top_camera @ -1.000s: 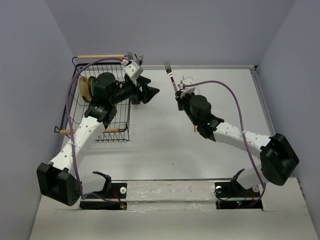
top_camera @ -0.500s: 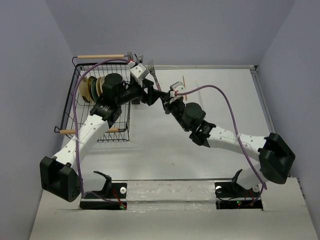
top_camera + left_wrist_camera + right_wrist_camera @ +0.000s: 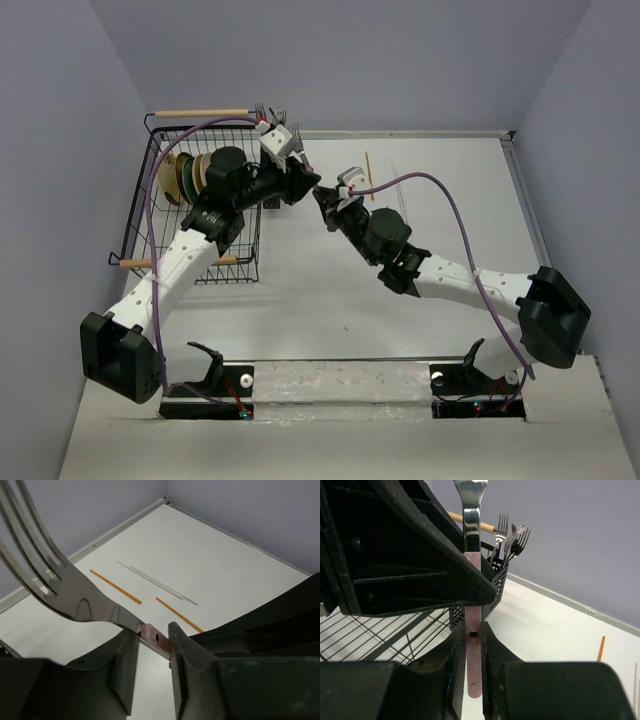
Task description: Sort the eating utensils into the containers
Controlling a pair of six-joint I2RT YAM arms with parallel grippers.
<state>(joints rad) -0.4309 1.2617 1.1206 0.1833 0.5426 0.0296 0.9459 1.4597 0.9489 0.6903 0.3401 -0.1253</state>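
A silver fork (image 3: 471,510) with a bare reddish-brown handle strip (image 3: 156,639) stands upright, held in my right gripper (image 3: 472,645), which is shut on the strip just below its hole. My left gripper (image 3: 150,645) is narrowly open; the fork crosses its gap at the fingertips and a firm grip does not show. Both grippers meet beside the rack, left (image 3: 308,185) and right (image 3: 325,200). One black slotted caddy (image 3: 496,587) with several forks (image 3: 512,537) stands at the rack's far corner (image 3: 270,122). Two orange chopsticks (image 3: 116,586) (image 3: 180,615) lie on the table.
The big black wire dish rack (image 3: 200,255) with wooden handles holds tan and green plates (image 3: 185,178) at the left. Two thin white sticks lie to the right of the orange chopsticks. One chopstick (image 3: 368,165) shows near the back wall.
My right arm carried the fork left toward the rack. My left gripper barely moved and its jaws narrowed about the fork.
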